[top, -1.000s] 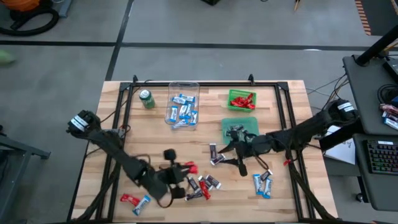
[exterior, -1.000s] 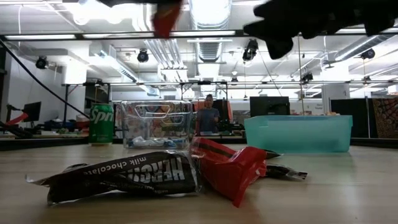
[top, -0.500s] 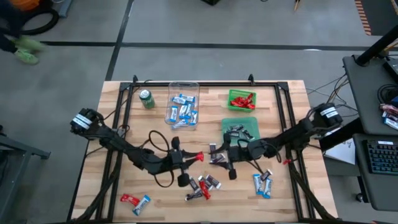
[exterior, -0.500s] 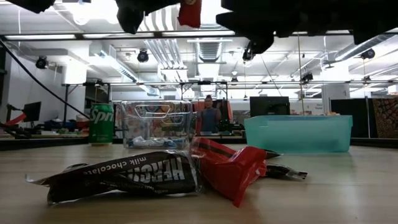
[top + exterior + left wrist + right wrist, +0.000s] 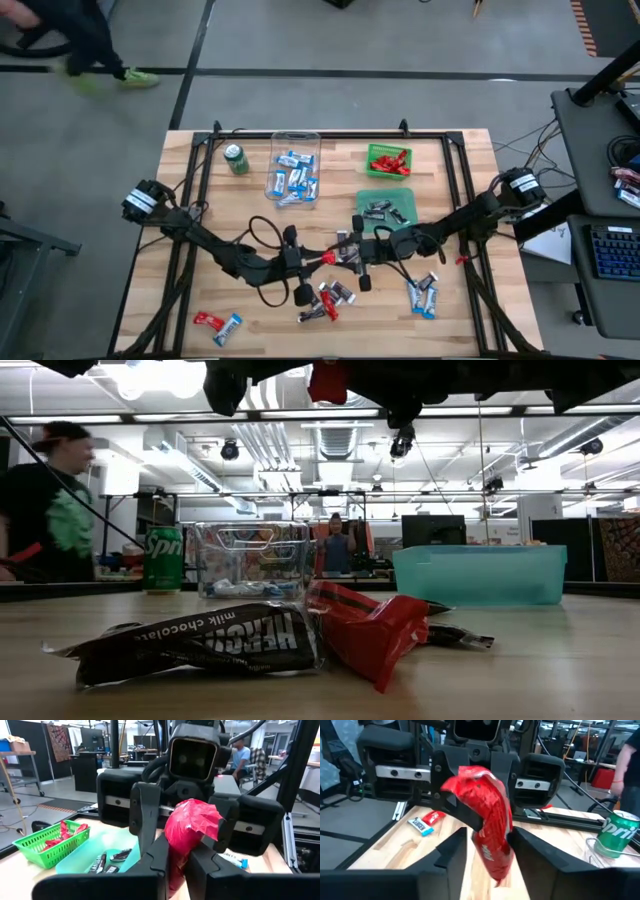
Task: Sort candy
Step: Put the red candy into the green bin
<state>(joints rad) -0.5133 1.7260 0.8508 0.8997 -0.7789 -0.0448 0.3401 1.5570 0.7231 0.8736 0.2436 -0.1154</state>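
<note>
My left gripper (image 5: pixel 318 258) is shut on a red candy (image 5: pixel 191 824), lifted over the middle of the table. My right gripper (image 5: pixel 346 253) faces it, open. Its fingers (image 5: pixel 452 851) stand on either side of the red candy (image 5: pixel 487 807); whether they touch it does not show. More candy lies loose on the table: red and black-and-silver bars (image 5: pixel 326 300), blue-and-white ones (image 5: pixel 422 295), a red and a blue one (image 5: pixel 218 322), and a black-and-silver bar (image 5: pixel 344 243) under the grippers. A black bar (image 5: pixel 200 640) and a red wrapper (image 5: pixel 370 628) lie nearest in the low view. My left gripper pinches the red candy's wrapper (image 5: pixel 175 862) between its two fingers, coming level from the table's left. The candy lies along the fingers and is lifted clear of the table. Its free end (image 5: pixel 195 817) sticks out past the fingertips, toward the right gripper.
On the far half stand a green basket (image 5: pixel 388 161) with red candy, a teal tray (image 5: pixel 385 208) with black-and-silver candy, a clear box (image 5: pixel 295 170) with blue-and-white candy, and a green soda can (image 5: pixel 236 158). A person (image 5: pixel 50 500) walks beyond the far left edge.
My left gripper has carried the red candy up and toward the table's right and far side, to mid-table. My right gripper has moved toward the table's left until it faces the left one, its fingers around the candy. A person has walked in beyond the far left edge.
</note>
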